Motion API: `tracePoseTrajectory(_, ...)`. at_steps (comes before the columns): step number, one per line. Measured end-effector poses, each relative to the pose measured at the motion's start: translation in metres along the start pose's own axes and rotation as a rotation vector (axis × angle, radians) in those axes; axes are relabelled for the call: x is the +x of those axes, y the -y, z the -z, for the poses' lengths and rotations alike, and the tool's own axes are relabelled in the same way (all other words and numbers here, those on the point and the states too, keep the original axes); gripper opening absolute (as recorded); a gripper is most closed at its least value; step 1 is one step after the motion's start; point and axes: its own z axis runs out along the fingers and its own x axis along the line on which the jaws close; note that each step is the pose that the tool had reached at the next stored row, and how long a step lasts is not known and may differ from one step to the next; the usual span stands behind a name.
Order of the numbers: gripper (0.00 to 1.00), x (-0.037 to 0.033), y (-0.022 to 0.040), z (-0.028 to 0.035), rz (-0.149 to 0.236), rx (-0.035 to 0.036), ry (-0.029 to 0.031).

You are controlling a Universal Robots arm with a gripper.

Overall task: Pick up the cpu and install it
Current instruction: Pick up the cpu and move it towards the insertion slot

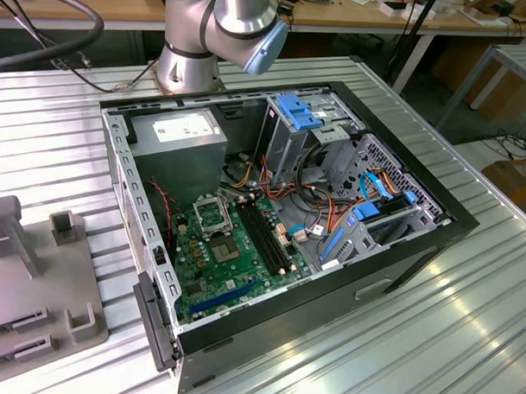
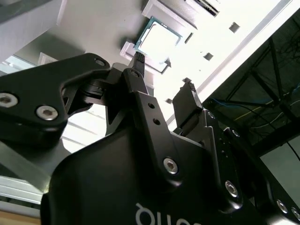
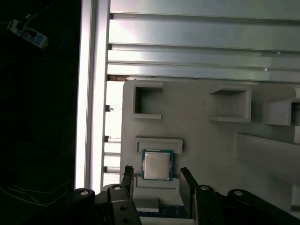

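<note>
Gripper (image 3: 157, 180): matt black, with angular link arms held by bright round-head screws. Its two fingers (image 3: 186, 180) are spread apart with nothing between them. In the second wrist view the tips are narrow, blunt and ribbed.

The cpu (image 3: 157, 165) lies beyond the fingertips and is not touched. It is a small flat square with a dull silver-grey metal lid and a thin greenish rim. In the first wrist view it lines up with the gap between the two fingers. In the second wrist view it (image 2: 157, 38) shows past the tip of one finger and catches a bright reflection.

The cpu sits flat in a nest (image 3: 158, 142), a shallow square frame of pale grey, matt material. The nest is part of a grey fixture plate (image 3: 197, 140) that also carries several open, box-shaped, square-cornered brackets.

The plate rests on a table (image 3: 187, 42) of ribbed, brushed aluminium slats.

Exterior view: the fixture plate (image 1: 35, 284) lies at the exterior view's left, well apart from the socket. An open computer case (image 1: 452, 223) with a black rim and bare steel walls lies on the same table. Inside it is a green motherboard (image 1: 235, 265) with a metal-framed square socket (image 1: 212, 214) near its far end. Behind that are a grey power supply (image 1: 183, 132) and blue plastic brackets. The arm (image 1: 226, 23), grey metal with pale blue caps, rises behind the case.
</note>
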Motion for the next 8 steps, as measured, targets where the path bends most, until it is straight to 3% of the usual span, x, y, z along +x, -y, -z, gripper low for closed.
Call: tracePoseTrajectory(8, 0.52, -0.0004, 0.0024, -0.0158, 0.0, 0.0001, -0.0002)
